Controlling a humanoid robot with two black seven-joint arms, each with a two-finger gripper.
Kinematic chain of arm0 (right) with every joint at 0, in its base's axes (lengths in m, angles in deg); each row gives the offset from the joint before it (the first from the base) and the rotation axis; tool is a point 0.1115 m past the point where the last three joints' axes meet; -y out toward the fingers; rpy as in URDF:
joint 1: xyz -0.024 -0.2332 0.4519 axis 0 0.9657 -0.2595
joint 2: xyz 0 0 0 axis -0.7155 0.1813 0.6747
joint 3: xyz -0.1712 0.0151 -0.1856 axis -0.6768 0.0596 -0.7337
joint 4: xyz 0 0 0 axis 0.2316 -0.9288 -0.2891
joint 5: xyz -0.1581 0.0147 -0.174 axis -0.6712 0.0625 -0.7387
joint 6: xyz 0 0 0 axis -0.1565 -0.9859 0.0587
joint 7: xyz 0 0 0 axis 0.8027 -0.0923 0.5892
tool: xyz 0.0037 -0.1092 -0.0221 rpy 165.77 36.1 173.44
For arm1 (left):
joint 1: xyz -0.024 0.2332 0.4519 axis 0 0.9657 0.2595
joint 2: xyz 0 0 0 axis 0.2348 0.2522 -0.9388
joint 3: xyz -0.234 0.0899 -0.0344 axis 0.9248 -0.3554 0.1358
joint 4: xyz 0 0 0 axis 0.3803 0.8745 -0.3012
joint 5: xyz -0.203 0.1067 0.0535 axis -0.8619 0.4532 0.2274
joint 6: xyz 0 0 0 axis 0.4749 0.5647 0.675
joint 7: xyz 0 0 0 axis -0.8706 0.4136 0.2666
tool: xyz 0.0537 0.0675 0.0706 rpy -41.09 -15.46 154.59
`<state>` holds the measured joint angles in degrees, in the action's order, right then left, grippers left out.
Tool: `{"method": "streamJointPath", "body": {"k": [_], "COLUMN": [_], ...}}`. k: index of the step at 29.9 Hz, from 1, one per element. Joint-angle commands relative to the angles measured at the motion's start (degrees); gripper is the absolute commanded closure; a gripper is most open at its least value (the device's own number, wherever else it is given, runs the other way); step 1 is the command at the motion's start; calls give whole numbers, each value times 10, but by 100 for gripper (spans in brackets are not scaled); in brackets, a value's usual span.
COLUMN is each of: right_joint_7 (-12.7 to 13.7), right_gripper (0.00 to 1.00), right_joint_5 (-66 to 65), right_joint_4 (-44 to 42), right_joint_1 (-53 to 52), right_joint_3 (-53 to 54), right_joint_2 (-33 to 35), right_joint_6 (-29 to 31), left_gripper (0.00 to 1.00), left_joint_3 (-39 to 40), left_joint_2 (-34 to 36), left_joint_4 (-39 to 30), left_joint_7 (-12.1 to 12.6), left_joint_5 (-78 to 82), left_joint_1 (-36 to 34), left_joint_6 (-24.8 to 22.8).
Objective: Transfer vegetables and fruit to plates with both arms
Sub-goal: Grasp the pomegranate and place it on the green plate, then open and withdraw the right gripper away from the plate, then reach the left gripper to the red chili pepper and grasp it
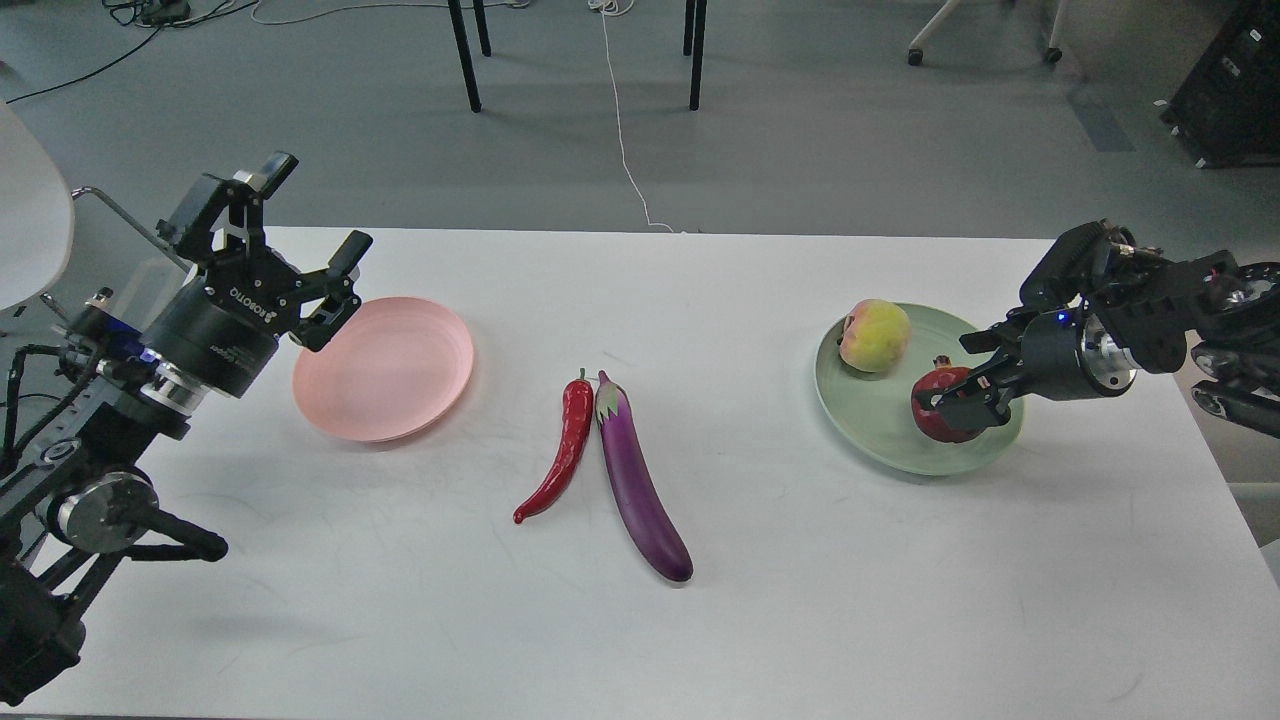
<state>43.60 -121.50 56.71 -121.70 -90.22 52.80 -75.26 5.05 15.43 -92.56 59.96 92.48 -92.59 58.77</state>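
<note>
The purple eggplant (640,495) and the red chili pepper (562,447) lie side by side on the white table (400,600), mid-table. The pink plate (385,368) stands empty at the left. My left gripper (336,290) is open and empty, hovering over that plate's left rim. The mint green plate (880,440) at the right holds the peach (874,336) at its far side and the pomegranate (938,408) at its near right. My right gripper (958,382) is open, with its fingers spread around the pomegranate, which rests on the plate.
Dark table legs (463,55) and a white cable (622,130) are on the grey floor beyond the table's far edge. A white chair (30,210) stands at the far left. The table's right edge runs close under my right arm.
</note>
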Motion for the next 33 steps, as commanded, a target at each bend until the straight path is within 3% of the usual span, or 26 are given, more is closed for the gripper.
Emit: {"method": "streamJointPath", "body": {"k": [1,7,14,19,25,33], "right_joint_7": [0,0,0,0,0,0], "right_gripper": [5,3,2,2,2,1], "right_joint_5": [2,92,465,740,980,1017], "right_joint_4": [0,15,7,4,-1,-38], "right_joint_1": [0,-1,21,71,165,323], "right_joint_3": [11,135,196,207,294,462], "right_joint_2": [4,32,36,29,28,28], "right_joint_6": [0,10,11,23,128,239], "left_gripper": [2,2,2,2,2,2], "left_joint_3": [-1,-1,-3,-2,-10,-51], "left_joint_2": [1,3,8,0,-9,-44], "left_joint_4": [0,0,0,-1,-39,-86], "left_joint_7": [0,0,0,-1,-1,8], "left_joint_5": [0,0,17,130,307,606], "left_joint_1": [0,-8,-28,-39,-68,-103], "left_joint_6": [0,0,0,0,0,12]}}
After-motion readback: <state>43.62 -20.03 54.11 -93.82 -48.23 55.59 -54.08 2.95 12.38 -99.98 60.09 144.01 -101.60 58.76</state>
